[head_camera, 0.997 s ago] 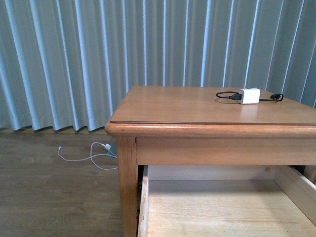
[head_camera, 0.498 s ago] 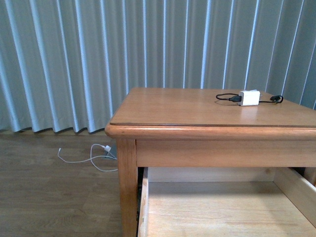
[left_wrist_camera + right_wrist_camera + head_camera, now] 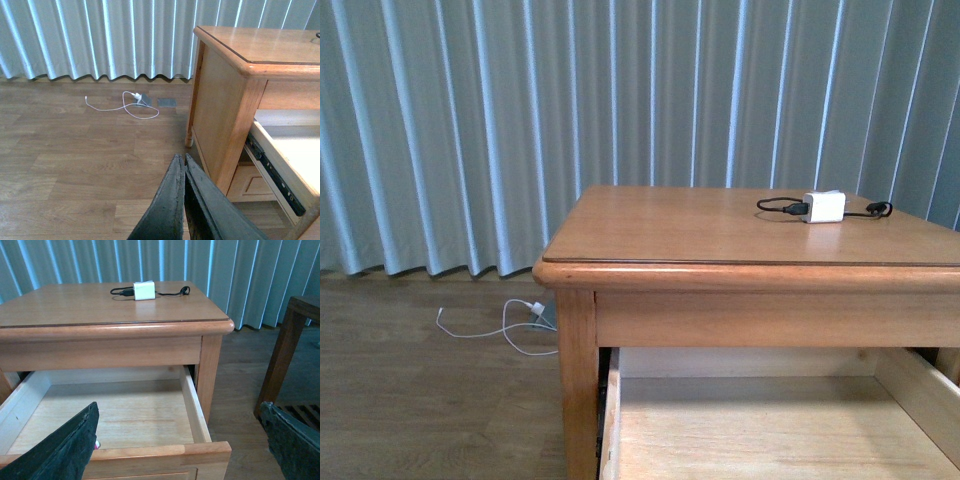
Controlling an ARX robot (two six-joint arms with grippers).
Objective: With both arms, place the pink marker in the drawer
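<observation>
The drawer [image 3: 192,400] of a honey-coloured nightstand [image 3: 720,230] stands pulled out beneath the top. A sliver of pink, apparently the marker [image 3: 96,444], lies on the drawer bottom just inside the front wall, near a front corner. Most of it is hidden behind one finger of the right gripper [image 3: 179,410], whose fingers are spread wide and empty above the drawer's front edge. The left gripper [image 3: 184,159] hangs off to the nightstand's side over the wood floor [image 3: 75,165], its fingers pressed together with nothing between them. Neither arm shows in the front view.

By the look of it, the main job is done: the marker is inside the drawer and out of the robot's grasp. What appears to be left, if the task calls for it, is pushing the drawer home. Its knob is not in view, and neither gripper is seen gripping the drawer.

A white charger [image 3: 823,207] with a black cable sits on the nightstand top toward the back right corner, well apart from the work. A white cord [image 3: 536,298] trails on the floor by the curtain [image 3: 440,130]. No brand, label or writing can be read on the charger, the marker or the furniture.
</observation>
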